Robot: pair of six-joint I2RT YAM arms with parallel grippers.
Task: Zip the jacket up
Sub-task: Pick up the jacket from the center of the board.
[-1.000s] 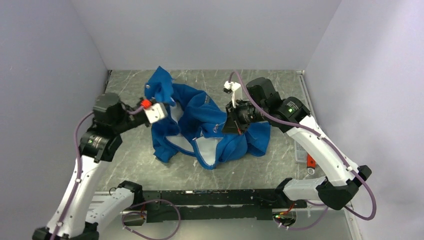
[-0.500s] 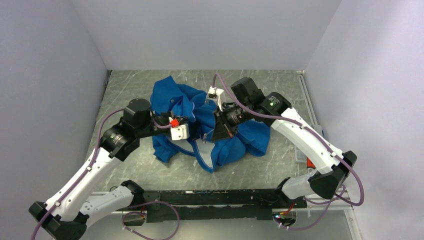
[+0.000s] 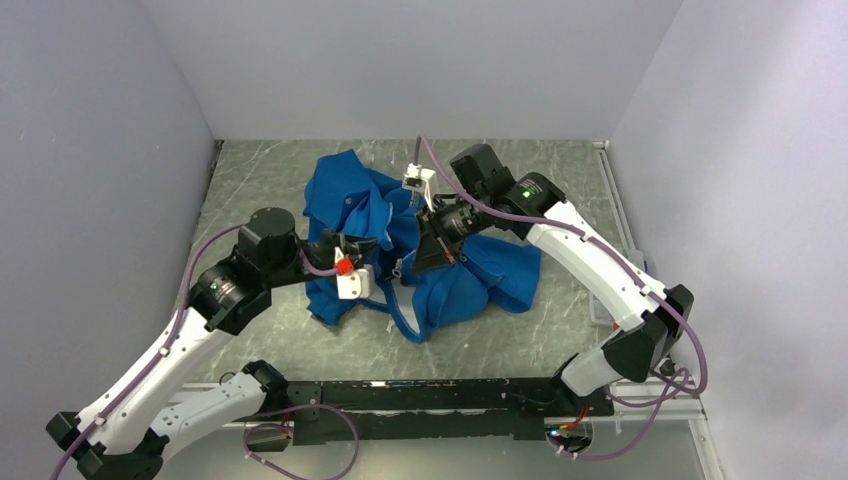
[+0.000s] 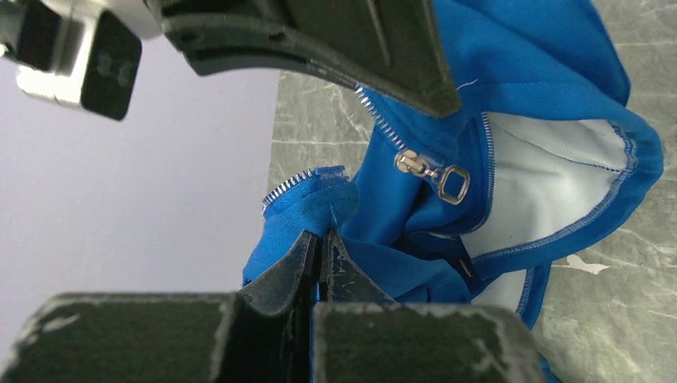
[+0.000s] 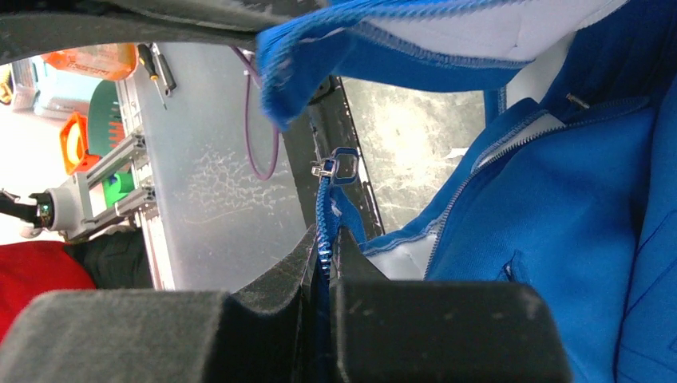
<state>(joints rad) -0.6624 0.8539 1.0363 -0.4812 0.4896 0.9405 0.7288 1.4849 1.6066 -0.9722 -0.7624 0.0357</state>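
The bright-blue jacket (image 3: 470, 285) lies bunched mid-table, its pale lining (image 4: 551, 167) showing. My left gripper (image 3: 384, 266) is shut on a blue front edge with zipper teeth (image 4: 307, 187), pinched at its tips (image 4: 322, 236). My right gripper (image 3: 408, 268) is shut on the other zipper tape (image 5: 324, 219), just below the metal slider and its pull (image 5: 338, 166). In the left wrist view that slider (image 4: 435, 177) hangs under the right gripper's fingers (image 4: 359, 48). The two held edges are close together, well above the table.
The grey marbled table (image 3: 260, 180) has walls on three sides. A black rail (image 3: 420, 398) runs along the near edge. Small tools, one red (image 3: 621, 323), lie at the right edge. Purple cables (image 3: 300, 440) loop by the arm bases.
Both arms have swung in toward the middle, each with its jacket edge: the left gripper to the right and nearer, the right gripper to the left. The jacket has bunched up between them.
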